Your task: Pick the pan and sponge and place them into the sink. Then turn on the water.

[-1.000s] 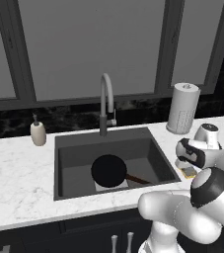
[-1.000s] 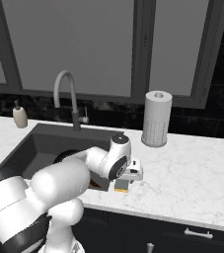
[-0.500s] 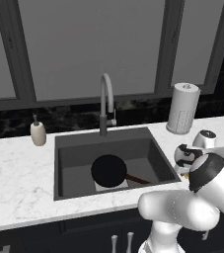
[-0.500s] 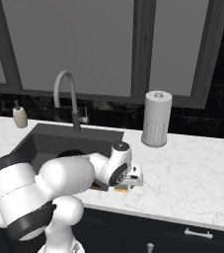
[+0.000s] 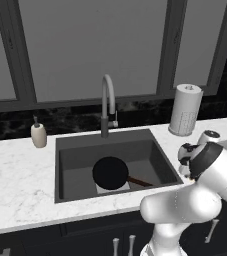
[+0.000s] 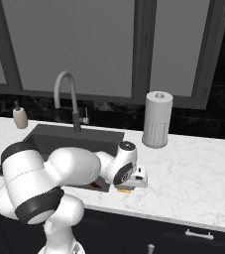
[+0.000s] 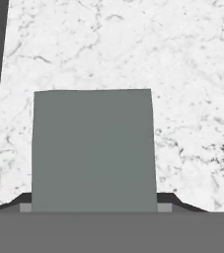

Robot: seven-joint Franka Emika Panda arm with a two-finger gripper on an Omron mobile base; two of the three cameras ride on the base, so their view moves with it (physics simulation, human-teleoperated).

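One thing, the pan (image 5: pixel 110 172), lies already in the sink (image 5: pixel 70 155), so I go for the sponge (image 7: pixel 93 150) on the counter (image 6: pixel 193 173) just beside the basin. I keep the gripper (image 6: pixel 134 179) low over it, fingers either side, but a firm pinch I cannot tell.

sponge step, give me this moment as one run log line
pan: round black frying pan in dark grey sink | sponge: flat grey-green-topped sponge on white marble counter | end effector: down over sponge
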